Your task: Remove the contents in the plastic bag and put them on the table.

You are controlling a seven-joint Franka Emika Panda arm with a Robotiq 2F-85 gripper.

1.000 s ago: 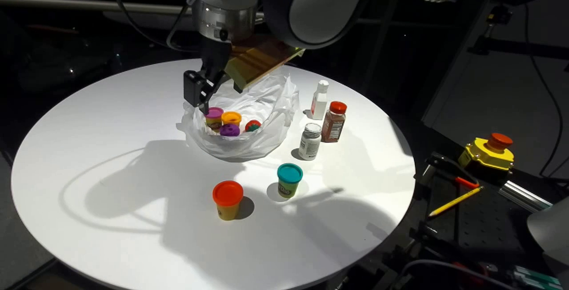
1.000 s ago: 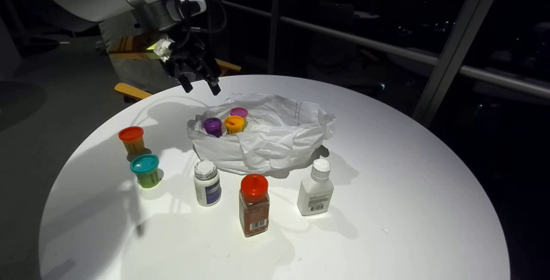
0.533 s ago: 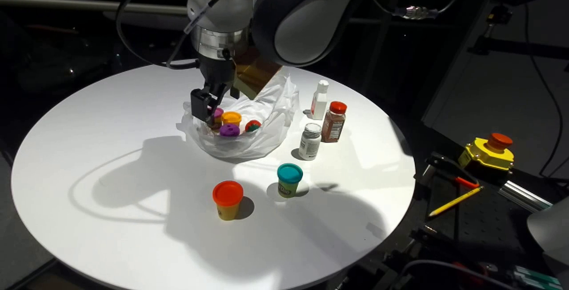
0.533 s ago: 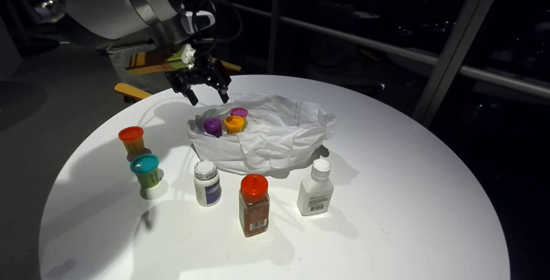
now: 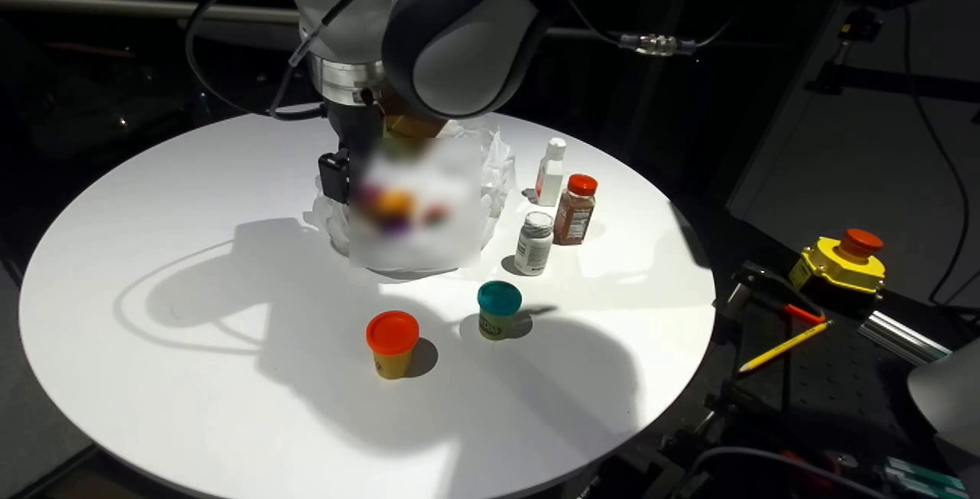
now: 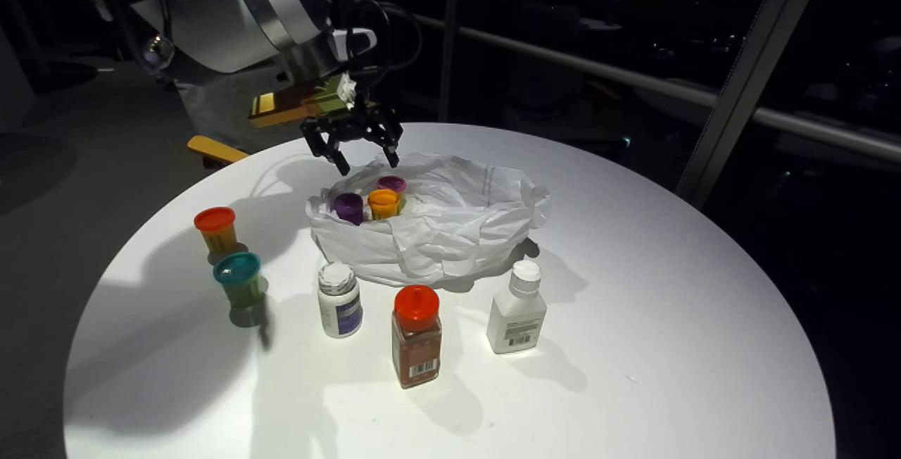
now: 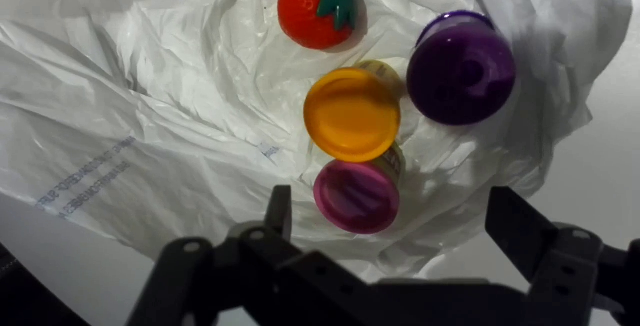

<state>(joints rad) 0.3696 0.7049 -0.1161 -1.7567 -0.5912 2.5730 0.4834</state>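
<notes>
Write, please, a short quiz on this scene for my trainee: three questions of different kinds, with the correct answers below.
1. Choose: in the wrist view, what colour is the lid nearest the gripper? (a) orange (b) teal (c) pink
2. True or false: the gripper's jaws are shut.
3. Count: how many containers can be seen on the table outside the plastic bag?

Key:
1: c.
2: False; they stand apart.
3: Five: red-lidded tub, teal-lidded tub, round white bottle, red-capped jar, flat-sided white bottle.
</notes>
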